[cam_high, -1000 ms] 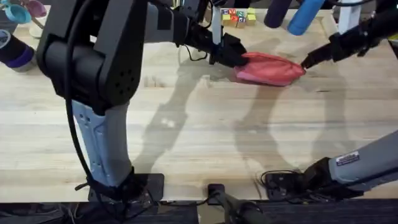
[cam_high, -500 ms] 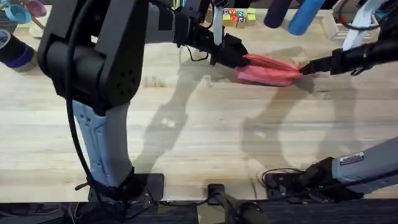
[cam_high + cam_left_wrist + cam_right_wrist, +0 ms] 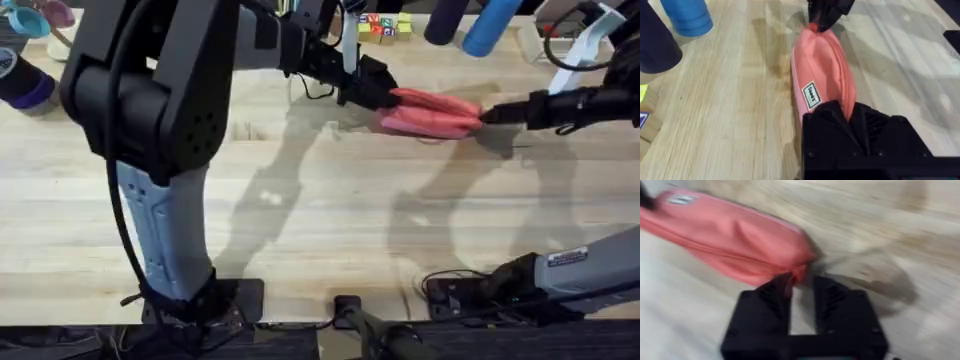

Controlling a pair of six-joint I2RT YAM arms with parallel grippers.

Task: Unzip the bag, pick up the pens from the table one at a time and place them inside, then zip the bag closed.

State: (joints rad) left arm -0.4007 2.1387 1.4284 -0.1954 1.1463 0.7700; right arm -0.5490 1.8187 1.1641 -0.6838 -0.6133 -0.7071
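Table [image 3: 330, 230] carries your bag [image 3: 430, 112] far, right of centre, long axis left-right. Left gripper [image 3: 385, 92] pinches its left end, jaws clamped on fabric; right gripper [image 3: 487, 114] is opening at the right end tab [image 3: 796, 275], jaws narrow

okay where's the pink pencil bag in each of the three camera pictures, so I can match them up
Overhead: the bag lies on the table's far side, right of centre, stretched between the left hand and the right hand.
Left wrist: it runs lengthwise away from the left hand, white label on its side.
Right wrist: it lies slantwise, its near end at the right hand.
Shared landmark: the white label, also seen by the right wrist camera.
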